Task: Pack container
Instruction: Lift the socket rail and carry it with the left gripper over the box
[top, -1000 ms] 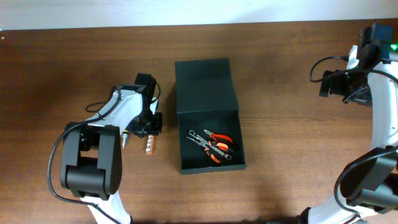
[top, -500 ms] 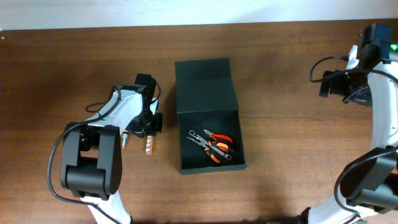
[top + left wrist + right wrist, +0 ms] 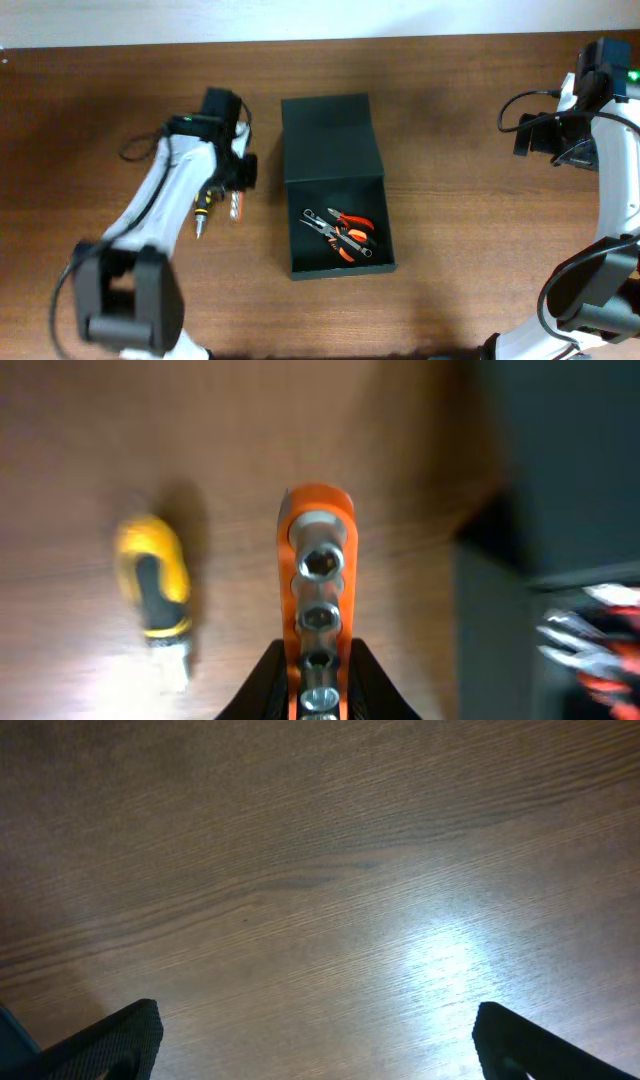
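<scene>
The container (image 3: 336, 262) is a dark matte box in mid-table, its flap lid (image 3: 328, 137) laid open toward the far side. Orange-handled pliers (image 3: 345, 233) lie inside it. My left gripper (image 3: 238, 188) is just left of the box, shut on an orange socket rail (image 3: 236, 206) with a row of steel sockets. In the left wrist view the rail (image 3: 318, 575) runs out between my fingers (image 3: 318, 685), with the box (image 3: 560, 510) to the right. My right gripper (image 3: 538, 135) is open and empty at the far right, over bare wood (image 3: 315, 1050).
A yellow-and-black screwdriver (image 3: 202, 208) lies on the table just left of the socket rail, also seen in the left wrist view (image 3: 155, 585). The pliers' tips show at the left wrist view's right edge (image 3: 600, 635). Cables hang off both arms.
My left arm has risen and swung toward the far side, carrying the socket rail slightly up the table. The screwdriver now shows more. The right arm has not moved.
</scene>
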You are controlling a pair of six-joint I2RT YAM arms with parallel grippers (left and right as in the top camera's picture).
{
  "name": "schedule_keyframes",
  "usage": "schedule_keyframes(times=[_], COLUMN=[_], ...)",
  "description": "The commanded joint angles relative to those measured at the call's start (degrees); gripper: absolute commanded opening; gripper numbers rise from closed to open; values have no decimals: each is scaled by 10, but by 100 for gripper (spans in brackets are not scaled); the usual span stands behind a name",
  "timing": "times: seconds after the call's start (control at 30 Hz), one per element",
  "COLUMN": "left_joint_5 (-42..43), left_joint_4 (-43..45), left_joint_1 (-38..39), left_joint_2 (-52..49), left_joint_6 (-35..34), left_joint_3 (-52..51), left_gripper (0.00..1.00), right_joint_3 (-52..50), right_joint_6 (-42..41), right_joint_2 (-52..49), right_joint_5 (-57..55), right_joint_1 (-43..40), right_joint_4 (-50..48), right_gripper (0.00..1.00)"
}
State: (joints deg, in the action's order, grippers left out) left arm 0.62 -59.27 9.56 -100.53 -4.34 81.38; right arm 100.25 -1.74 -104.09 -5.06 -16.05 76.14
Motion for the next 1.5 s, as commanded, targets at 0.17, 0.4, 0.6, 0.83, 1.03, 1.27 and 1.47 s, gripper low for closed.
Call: schedule_keyframes(times=[0.17,0.4,0.6,0.83,1.03,1.27,1.47], left_joint_5=[8,11,23,92,97,97,97], left_joint_4=[-25,-2,30,59,63,-4,-34], left_joint_1=[91,190,218,227,228,228,237], left_joint_2=[172,208,203,158,69,-11,-59], left_joint_6=[59,74,133,143,143,143,143], left_joint_3=[62,62,61,61,61,61,61], left_gripper=[2,2,2,2,2,2,2], right_joint_3=[0,0,0,0,0,0,0], right_joint_6=[-7,-7,-7,-7,-7,-7,-7], right_joint_2=[1,1,1,1,1,1,1], right_joint_5=[-1,-1,0,-1,0,0,-1], right_joint_1=[-1,-1,-1,-1,-1,-1,-1], right_joint_4=[-2,-2,-2,-2,-2,-2,-2], right_gripper=[99,99,99,99,99,99,99])
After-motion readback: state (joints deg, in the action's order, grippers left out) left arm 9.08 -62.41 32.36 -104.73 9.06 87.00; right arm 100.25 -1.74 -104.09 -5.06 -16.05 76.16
